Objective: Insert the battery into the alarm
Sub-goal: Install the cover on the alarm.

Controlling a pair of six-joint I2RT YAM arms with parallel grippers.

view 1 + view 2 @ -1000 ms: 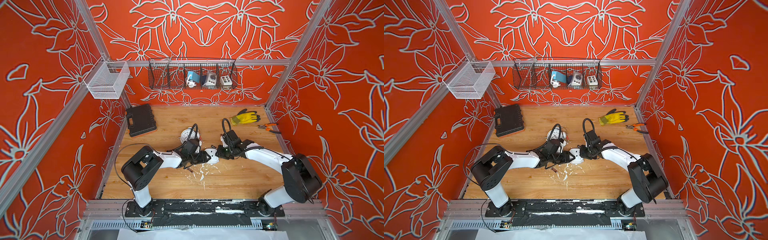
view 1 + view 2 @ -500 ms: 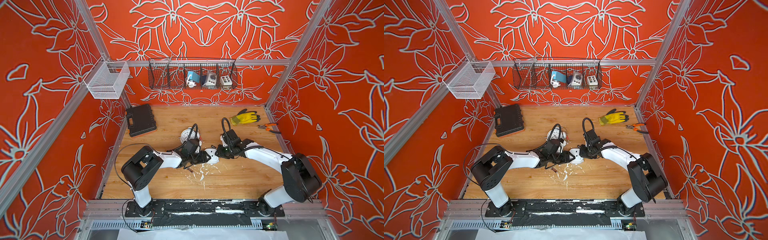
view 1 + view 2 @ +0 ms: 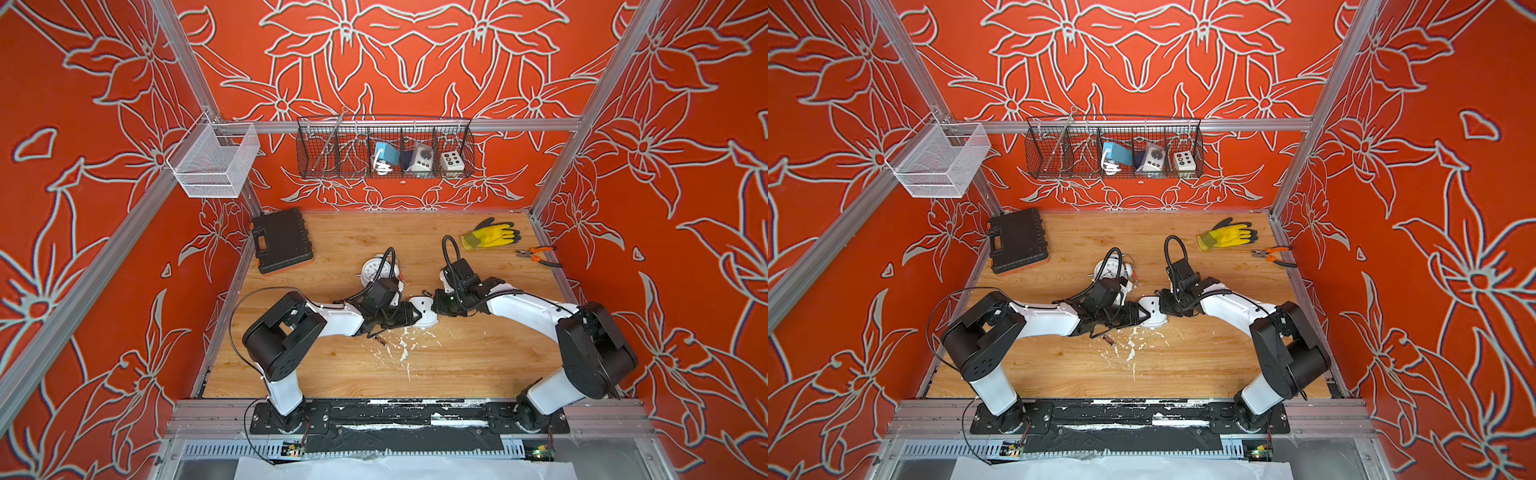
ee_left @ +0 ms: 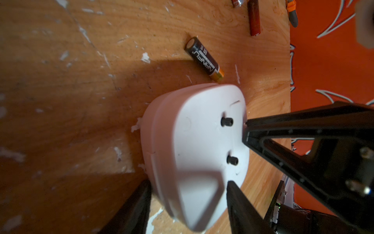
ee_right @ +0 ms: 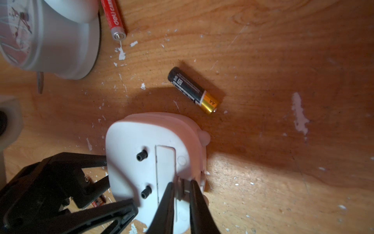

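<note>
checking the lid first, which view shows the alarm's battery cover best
Right wrist view: the battery cover faces the camera, outline clear, right gripper's fingertips at its long edge. Left wrist view shows it only faintly. In both top views the alarm is too small to show it.

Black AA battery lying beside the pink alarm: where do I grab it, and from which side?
I'd take the black AA battery across the middle of its barrel from straight above, jaws on its long sides. It lies flat on the table, both long sides clear, gold end close to the alarm.
</note>
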